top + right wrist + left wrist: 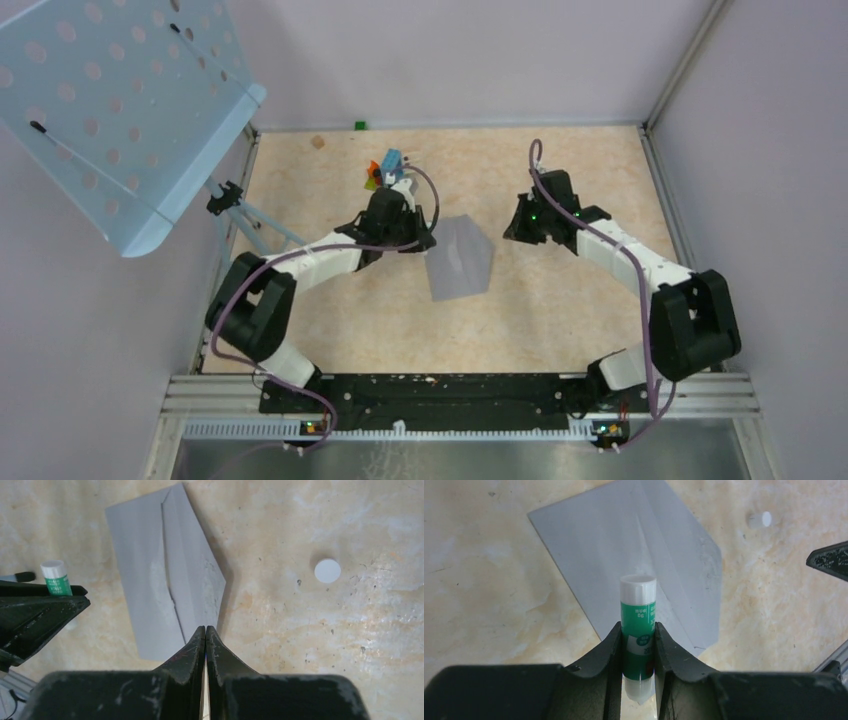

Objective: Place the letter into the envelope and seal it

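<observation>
The grey envelope lies flat mid-floor between the arms, its pointed flap folded out toward the right arm. The letter is hidden from view. My left gripper is shut on a green-labelled glue stick with a white end, held just over the envelope's left edge; the stick also shows in the right wrist view. A small white round cap lies on the floor beyond the flap. My right gripper is shut and empty, at the envelope's right edge by the flap tip.
A blue-orange-green block cluster sits behind the left gripper. A pale blue perforated panel on a stand overhangs the far left corner. A small green object rests against the back wall. Walls bound the tan floor.
</observation>
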Controlling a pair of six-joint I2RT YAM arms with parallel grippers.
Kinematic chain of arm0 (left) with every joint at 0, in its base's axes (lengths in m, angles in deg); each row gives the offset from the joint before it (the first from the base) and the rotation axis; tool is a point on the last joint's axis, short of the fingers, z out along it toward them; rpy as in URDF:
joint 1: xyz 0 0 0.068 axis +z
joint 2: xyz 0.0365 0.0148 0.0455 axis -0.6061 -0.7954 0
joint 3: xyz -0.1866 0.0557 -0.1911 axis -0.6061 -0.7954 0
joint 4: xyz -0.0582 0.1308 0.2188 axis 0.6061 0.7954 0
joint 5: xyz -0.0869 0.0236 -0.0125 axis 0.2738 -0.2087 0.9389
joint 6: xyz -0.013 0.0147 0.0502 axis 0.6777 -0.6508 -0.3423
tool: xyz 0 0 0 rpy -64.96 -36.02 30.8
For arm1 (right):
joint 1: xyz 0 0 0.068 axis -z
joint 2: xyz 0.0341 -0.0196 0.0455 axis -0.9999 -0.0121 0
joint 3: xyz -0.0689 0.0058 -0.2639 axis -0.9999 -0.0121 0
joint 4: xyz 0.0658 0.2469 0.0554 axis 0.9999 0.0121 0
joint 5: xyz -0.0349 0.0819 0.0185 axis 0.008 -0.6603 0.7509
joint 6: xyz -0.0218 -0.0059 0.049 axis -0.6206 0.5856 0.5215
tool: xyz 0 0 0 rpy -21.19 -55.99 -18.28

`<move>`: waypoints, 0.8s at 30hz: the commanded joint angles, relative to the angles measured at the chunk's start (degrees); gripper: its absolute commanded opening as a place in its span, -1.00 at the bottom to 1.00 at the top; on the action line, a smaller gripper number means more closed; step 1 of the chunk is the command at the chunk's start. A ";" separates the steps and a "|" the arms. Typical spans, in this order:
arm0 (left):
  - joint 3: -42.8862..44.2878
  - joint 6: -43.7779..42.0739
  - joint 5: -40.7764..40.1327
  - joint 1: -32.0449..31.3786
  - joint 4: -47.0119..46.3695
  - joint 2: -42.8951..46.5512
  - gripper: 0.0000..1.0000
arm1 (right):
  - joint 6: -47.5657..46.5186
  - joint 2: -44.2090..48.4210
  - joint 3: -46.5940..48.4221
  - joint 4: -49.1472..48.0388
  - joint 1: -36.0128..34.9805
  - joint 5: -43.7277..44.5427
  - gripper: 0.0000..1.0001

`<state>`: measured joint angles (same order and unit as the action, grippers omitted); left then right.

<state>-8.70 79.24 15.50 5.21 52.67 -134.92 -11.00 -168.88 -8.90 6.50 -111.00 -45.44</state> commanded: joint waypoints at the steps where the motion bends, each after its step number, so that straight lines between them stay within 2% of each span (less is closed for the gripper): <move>1: 5.70 3.05 3.65 1.41 2.15 -6.59 -1.00 | -1.12 -4.80 -0.61 -7.08 0.46 1.41 -1.00; 6: 9.18 2.89 5.43 1.56 2.93 -13.60 -1.00 | -1.49 -8.66 -1.60 -9.21 0.46 3.77 -1.00; 14: 11.22 1.60 1.80 1.45 5.30 -18.73 -1.00 | -1.73 -13.96 -3.12 -11.44 0.48 6.48 -1.00; 24: 12.57 1.53 1.57 1.42 6.97 -22.05 -1.00 | -0.10 -18.59 -3.47 -16.02 0.40 2.24 -1.00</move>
<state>3.41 81.76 18.69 6.63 57.33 -154.28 -11.90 -186.08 -12.13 -5.22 -110.87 -41.02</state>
